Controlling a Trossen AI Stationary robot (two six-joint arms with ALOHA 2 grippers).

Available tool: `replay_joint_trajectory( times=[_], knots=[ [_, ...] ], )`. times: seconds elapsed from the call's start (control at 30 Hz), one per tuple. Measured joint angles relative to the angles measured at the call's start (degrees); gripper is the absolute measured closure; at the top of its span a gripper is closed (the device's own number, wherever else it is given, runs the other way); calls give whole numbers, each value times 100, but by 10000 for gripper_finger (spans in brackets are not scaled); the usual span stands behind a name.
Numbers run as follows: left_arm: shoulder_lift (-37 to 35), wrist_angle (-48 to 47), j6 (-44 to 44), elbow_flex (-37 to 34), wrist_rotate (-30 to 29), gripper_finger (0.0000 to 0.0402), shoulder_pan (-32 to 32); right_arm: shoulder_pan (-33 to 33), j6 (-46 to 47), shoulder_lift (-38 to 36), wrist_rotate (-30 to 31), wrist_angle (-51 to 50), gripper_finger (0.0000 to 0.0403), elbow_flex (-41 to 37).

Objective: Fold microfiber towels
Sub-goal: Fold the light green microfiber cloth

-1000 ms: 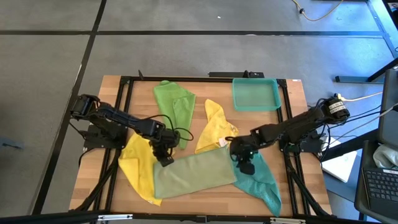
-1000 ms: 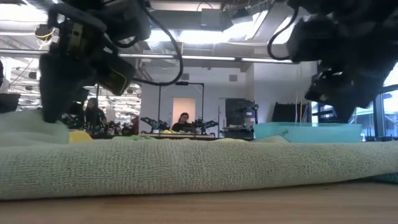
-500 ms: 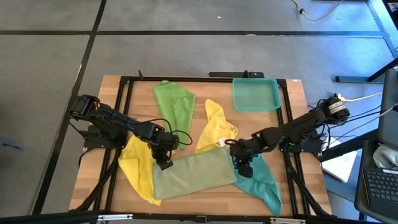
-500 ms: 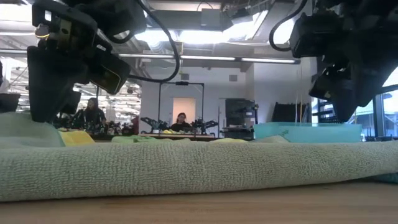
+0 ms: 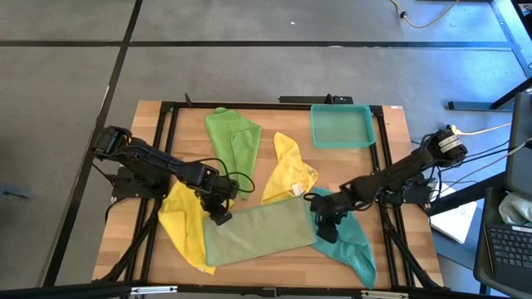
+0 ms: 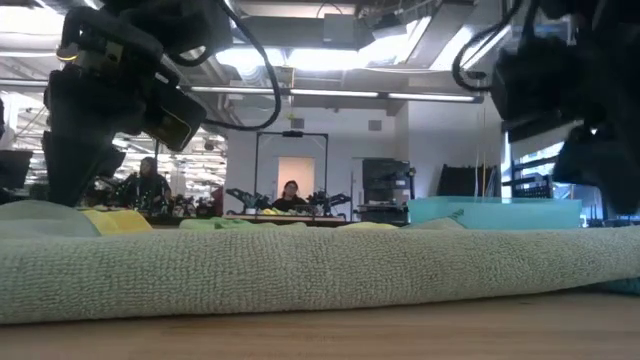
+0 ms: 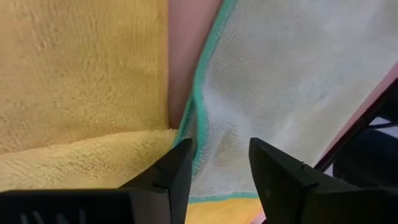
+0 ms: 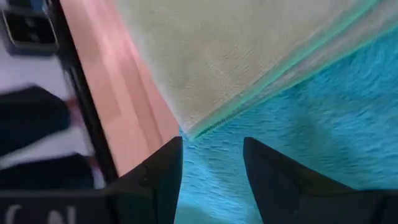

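Note:
The pale olive-green towel (image 5: 259, 234) lies folded into a long band near the table's front edge. Its left end rests on a yellow towel (image 5: 187, 228) and its right end on the teal towel (image 5: 353, 245). My left gripper (image 5: 218, 218) is open just over the band's left corner (image 7: 199, 124), one finger on each side of the green hem, holding nothing. My right gripper (image 5: 327, 226) is open, slanting down over the teal towel (image 8: 311, 137), by the band's right corner (image 8: 189, 132). A second yellow towel (image 5: 287, 170) and a bright green one (image 5: 233, 137) lie farther back.
A rigid teal tray (image 5: 342, 124) stands at the table's far right. The black frame rails (image 5: 166, 124) run along the table's sides and back. In the low view the folded band (image 6: 320, 270) fills the foreground, and a person sits far off in the room behind.
My left gripper has opened and let go of the pale olive-green towel's left corner, which has sunk back flat onto the yellow towel. My right gripper has rolled about its own axis and dropped a little toward the teal towel, staying open.

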Motion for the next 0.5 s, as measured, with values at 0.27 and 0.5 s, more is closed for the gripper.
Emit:
replay_joint_trajectory(
  times=[0.27,0.5],
  knots=[
    [-563,-168,-472,1,-910,252,-105,63,2164,0,-30,2020,231,-1063],
    [-1328,-232,-1809,1,-2120,252,-487,107,3235,-2,262,3456,231,-1725]
  ],
)
